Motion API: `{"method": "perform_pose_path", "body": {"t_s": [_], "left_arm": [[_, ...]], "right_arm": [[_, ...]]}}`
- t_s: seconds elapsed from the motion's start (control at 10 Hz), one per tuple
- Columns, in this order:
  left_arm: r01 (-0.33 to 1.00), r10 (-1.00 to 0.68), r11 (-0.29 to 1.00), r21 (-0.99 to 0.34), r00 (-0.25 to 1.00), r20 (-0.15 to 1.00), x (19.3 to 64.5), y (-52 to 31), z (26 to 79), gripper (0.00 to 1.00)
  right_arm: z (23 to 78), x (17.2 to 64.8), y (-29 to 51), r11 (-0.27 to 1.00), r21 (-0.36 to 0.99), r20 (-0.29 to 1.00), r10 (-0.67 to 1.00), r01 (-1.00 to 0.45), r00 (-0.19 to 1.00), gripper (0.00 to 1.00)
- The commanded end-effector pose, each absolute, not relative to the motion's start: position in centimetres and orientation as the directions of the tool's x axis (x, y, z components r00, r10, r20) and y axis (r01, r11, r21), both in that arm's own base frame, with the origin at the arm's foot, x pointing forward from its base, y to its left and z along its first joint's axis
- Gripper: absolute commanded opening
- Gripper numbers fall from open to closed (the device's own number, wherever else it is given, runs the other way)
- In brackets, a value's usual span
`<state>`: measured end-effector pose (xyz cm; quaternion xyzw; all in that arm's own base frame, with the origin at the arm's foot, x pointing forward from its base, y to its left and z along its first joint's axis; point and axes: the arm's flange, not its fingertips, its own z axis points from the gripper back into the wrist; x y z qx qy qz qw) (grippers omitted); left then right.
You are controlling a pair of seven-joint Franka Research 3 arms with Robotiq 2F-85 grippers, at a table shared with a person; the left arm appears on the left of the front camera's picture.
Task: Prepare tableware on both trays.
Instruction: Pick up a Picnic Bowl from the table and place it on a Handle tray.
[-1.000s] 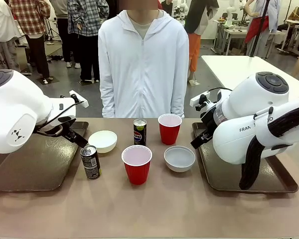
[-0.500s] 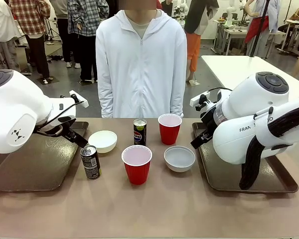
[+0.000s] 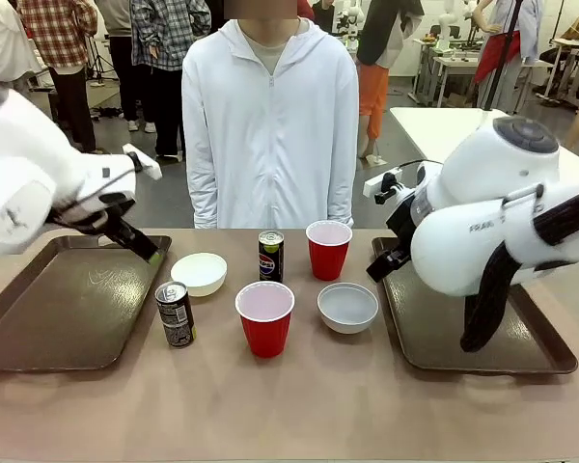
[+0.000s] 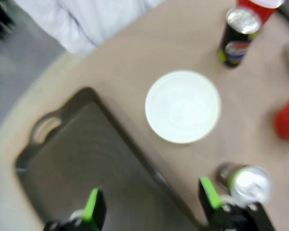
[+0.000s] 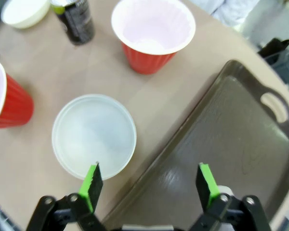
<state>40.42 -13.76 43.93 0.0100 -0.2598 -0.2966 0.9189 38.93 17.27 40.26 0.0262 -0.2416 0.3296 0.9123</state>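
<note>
Tan desk (image 3: 318, 415) in a crowded hall; a person in white (image 3: 270, 125) stands opposite. Between left tray (image 3: 39, 328) and right tray (image 3: 536, 342) stand two red cups (image 3: 265, 323), two white bowls (image 3: 347, 307) and two cans (image 3: 176, 318). The far can (image 3: 271, 258) bears a Pepsi logo. Released and empty: left hand (image 4: 150, 198), right hand (image 5: 149, 179).

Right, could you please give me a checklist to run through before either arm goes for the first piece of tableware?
1. Is the left hand open and holding nothing: ok.
2. Is the right hand open and holding nothing: ok.
3. Is the left tray bare: ok.
4. Is the right tray bare: ok where it shows; the arm hides part of it.
5. Are the near cup, far cup, left bowl, right bowl, near can and far can upright on the table between the trays: ok.
6. Is the person reaching over the table: no, ok.
</note>
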Motion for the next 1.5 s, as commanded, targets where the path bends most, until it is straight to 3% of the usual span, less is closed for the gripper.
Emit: {"method": "perform_pose_path", "body": {"t_s": [0.0, 0.2, 0.5, 0.6, 0.7, 1.0, 1.1, 1.4], "left_arm": [[0.602, -0.568, 0.798, 0.033, 0.733, 0.374, 37.2, -12.5, 48.2, 1.0], [0.645, -0.606, 0.755, -0.12, 0.756, 0.248, 33.0, -11.6, 49.0, 1.0], [0.609, -0.57, 0.773, -0.176, 0.789, 0.228, 30.3, -11.2, 47.9, 1.0], [0.578, -0.538, 0.803, -0.149, 0.809, 0.237, 31.0, -11.4, 47.3, 1.0], [0.64, -0.606, 0.75, -0.169, 0.766, 0.212, 30.8, -11.7, 49.2, 1.0], [0.623, -0.592, 0.766, -0.157, 0.78, 0.205, 31.0, -11.5, 49.1, 1.0], [0.617, -0.561, 0.71, -0.339, 0.787, 0.256, 31.8, -10.4, 49.2, 1.0], [0.548, -0.435, 0.467, -0.694, 0.826, 0.359, 33.8, -4.2, 49.1, 1.0]], "right_arm": [[43.3, 36.0, 14.5, 0.769, -0.011, 0.342, 0.604, -0.64, 0.72, 1.0], [45.6, 30.3, 13.3, 0.752, 0.048, 0.224, 0.633, -0.657, 0.741, 1.0], [47.0, 24.3, 13.7, 0.751, 0.027, 0.173, 0.646, -0.659, 0.743, 1.0], [46.5, 25.0, 13.8, 0.761, -0.018, 0.141, 0.645, -0.649, 0.751, 1.0], [49.4, 27.5, 14.5, 0.735, 0.039, 0.177, 0.661, -0.677, 0.729, 1.0], [49.9, 26.4, 14.7, 0.738, 0.021, 0.163, 0.663, -0.675, 0.73, 1.0], [50.4, 27.3, 12.7, 0.723, 0.163, 0.226, 0.635, -0.672, 0.738, 1.0], [51.0, 28.5, 2.6, 0.613, 0.552, 0.386, 0.413, -0.565, 0.825, 1.0]]}}
